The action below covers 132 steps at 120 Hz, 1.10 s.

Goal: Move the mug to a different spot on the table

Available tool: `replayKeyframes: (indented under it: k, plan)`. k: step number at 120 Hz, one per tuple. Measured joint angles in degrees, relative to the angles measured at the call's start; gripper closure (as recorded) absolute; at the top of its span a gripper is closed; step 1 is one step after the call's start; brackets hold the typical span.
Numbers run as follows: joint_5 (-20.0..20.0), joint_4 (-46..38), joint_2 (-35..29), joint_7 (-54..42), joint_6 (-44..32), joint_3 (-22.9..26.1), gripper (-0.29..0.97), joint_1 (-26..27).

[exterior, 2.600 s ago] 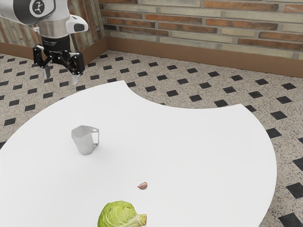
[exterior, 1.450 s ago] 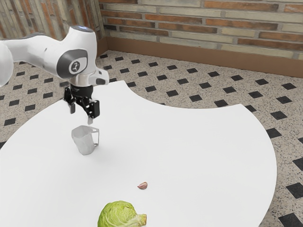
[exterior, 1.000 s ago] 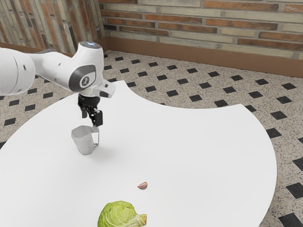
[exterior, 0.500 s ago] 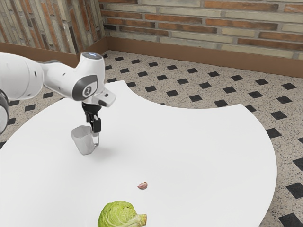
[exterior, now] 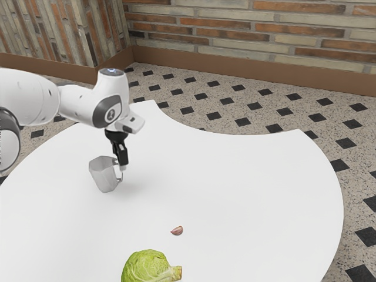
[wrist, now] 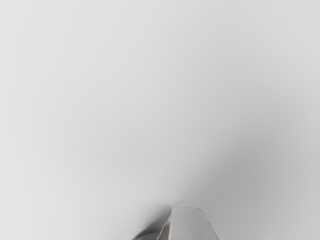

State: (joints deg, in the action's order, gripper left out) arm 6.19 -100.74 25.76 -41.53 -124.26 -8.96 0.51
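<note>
A grey faceted mug [exterior: 103, 176] stands upright on the white table [exterior: 252, 188], on the exterior view's left part of the tabletop and about midway between its far and near edges. Its thin handle [exterior: 121, 176] faces the exterior view's right. The white arm [exterior: 70, 106] comes in from the exterior view's left and bends down over the table, so that the black claw [exterior: 121, 166] hangs nearly vertical right at the handle side of the mug, its tip level with the mug's rim or just below it. From this angle the claw is seen edge-on, and I cannot tell whether it is open or closed, nor whether it has hold of the handle. The mug's base rests on the table with a soft shadow on its right side. In the wrist view a pale, angular part of the mug [wrist: 185, 224] shows just under the hand, against the plain white table [wrist: 150, 100]. Well apart from the mug, toward the near edge, a small pinkish garlic clove [exterior: 177, 231] lies on the table, and nearer still a green cabbage [exterior: 150, 267] sits at the table's near edge. Beyond the table lie a speckled floor with black diamond tiles [exterior: 247, 100] and a brick wall [exterior: 264, 29].
</note>
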Motion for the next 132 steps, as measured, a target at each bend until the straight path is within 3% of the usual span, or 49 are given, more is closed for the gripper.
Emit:
replayKeyframes:
  k: [81,132]
  plan:
    - [-0.94,0.0,2.05,-2.91,-0.27,-0.01,0.01,-0.95]
    - [-0.48,-0.08,2.05,-2.45,-1.09,0.09,0.47,-0.72]
